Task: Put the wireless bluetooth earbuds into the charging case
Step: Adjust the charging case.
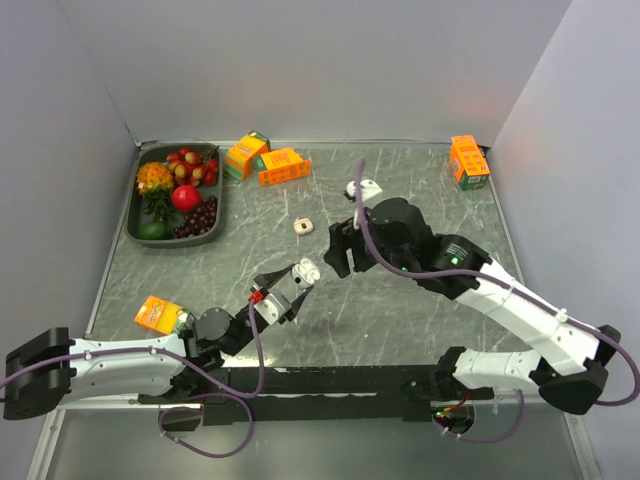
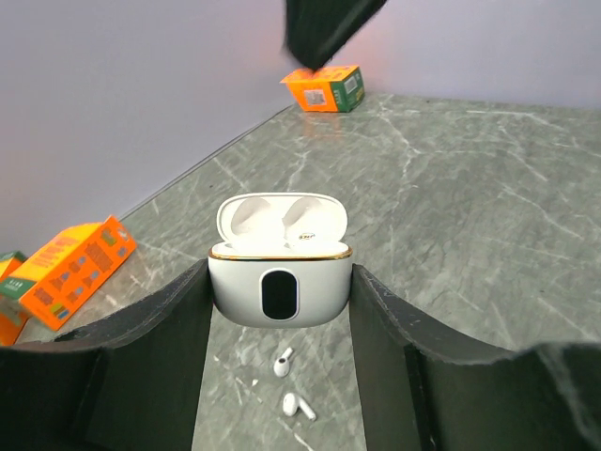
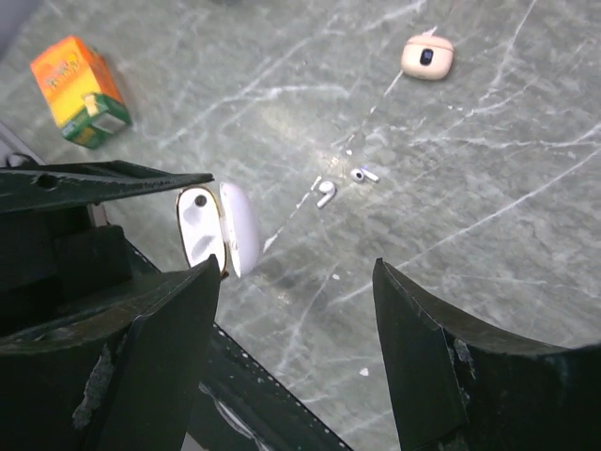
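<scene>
The white charging case hangs above the table with its lid open and both wells empty. My left gripper is shut on its two sides; in the top view the left gripper holds the charging case at mid-table. Two tiny white earbuds lie on the marble right under the case, and the right wrist view shows these earbuds just beyond the charging case. My right gripper is open and empty, and the right gripper hovers close to the right of the case.
A peach-coloured case lies farther back. A dark tray of fruit stands back left. Orange cartons sit at the back, at the back right and near the left arm.
</scene>
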Controlling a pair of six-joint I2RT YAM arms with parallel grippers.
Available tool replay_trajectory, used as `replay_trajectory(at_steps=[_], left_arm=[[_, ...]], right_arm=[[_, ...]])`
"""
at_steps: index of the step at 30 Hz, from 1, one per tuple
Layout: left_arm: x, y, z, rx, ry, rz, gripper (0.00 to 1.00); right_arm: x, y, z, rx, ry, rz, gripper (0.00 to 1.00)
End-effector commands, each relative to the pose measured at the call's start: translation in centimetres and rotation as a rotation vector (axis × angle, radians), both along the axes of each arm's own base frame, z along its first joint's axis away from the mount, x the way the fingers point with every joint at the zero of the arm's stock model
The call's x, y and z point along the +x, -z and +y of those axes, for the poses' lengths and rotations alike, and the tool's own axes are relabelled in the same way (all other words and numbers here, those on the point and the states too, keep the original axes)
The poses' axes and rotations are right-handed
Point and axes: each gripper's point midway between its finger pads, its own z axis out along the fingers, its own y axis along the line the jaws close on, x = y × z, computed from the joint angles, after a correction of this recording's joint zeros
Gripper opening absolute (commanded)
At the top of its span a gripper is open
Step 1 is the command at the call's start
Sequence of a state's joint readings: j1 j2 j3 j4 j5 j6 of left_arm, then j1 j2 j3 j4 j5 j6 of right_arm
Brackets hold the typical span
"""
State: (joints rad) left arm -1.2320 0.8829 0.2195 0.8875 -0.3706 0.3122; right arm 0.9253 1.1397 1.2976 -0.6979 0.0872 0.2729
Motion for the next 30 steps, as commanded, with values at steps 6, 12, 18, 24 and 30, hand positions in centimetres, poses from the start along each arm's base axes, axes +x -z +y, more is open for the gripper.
replay_trajectory(at_steps=[6, 12, 18, 24, 30], left_arm=[[0.0, -2.9, 1.4, -0.127, -0.039, -0.03, 0.01], [-0.5, -4.1, 0.8, -0.146, -0.005, -0.049, 0.01], [-0.7, -4.7, 0.3, -0.155, 0.015, -0.061, 0.01], [-0.9, -5.4, 0.0, -0.171, 0.03, -0.062, 0.01], [-1.1, -5.7, -0.1, -0.172, 0.037, -0.066, 0.01]], right_arm=[[-1.8, -1.3, 3.6, 0.319, -0.14, 0.166, 0.74], [-1.8, -2.5, 5.3, 0.497, -0.211, 0.241, 0.74], [-1.1, -1.9, 6.1, 0.467, -0.222, 0.261, 0.72], [-0.7, -0.7, 6.3, 0.442, -0.219, 0.278, 0.67], [-0.4, -0.5, 6.3, 0.446, -0.211, 0.278, 0.56]])
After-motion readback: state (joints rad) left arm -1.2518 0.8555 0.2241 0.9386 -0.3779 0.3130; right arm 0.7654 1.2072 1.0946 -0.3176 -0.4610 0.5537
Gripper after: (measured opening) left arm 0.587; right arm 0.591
